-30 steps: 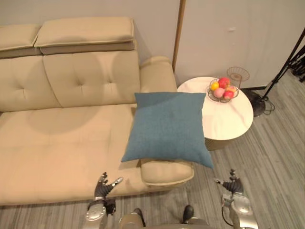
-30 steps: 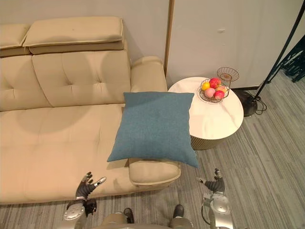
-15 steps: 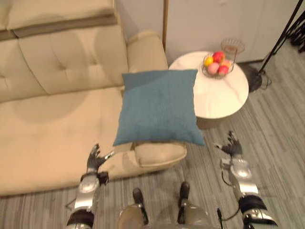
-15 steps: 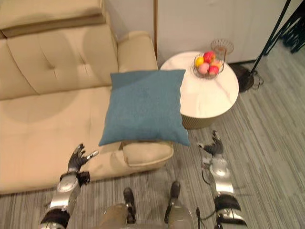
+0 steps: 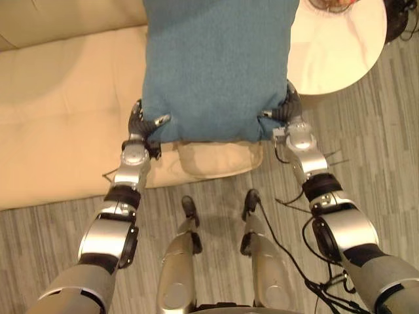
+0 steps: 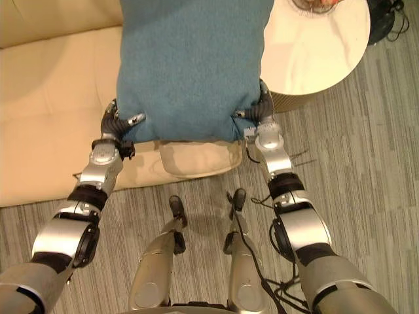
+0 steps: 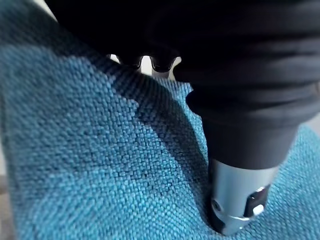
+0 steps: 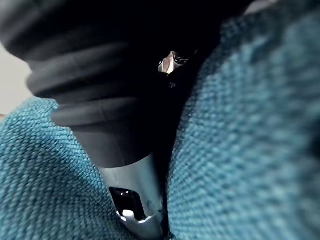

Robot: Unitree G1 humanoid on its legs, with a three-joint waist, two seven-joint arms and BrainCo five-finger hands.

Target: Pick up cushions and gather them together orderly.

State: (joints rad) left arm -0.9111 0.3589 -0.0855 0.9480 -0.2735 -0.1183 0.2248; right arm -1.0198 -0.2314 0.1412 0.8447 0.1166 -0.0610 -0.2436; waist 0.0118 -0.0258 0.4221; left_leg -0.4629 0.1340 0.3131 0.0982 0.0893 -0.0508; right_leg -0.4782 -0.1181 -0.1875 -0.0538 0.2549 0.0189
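Observation:
A blue square cushion [image 5: 216,65] lies on the beige sofa's armrest [image 5: 219,157], its near edge hanging toward me. My left hand [image 5: 139,125] is at the cushion's near left corner, fingers straight along the side edge and thumb [image 7: 235,200] resting on the blue cloth [image 7: 75,150]. At the near right corner my right hand [image 5: 287,114] mirrors it, thumb on the fabric [image 8: 250,150] and fingers up along the edge. Both hands are open and touch the cushion.
The beige sofa seat [image 5: 59,118] spreads to the left of the cushion. A round white side table [image 5: 340,46] stands right of the armrest, with a wire fruit basket [image 5: 334,5] at its far edge. Grey plank floor [image 5: 386,144] lies to the right.
The view has tilted down and moved closer. Both hands have reached forward from near the floor to the cushion's two near corners and now touch it.

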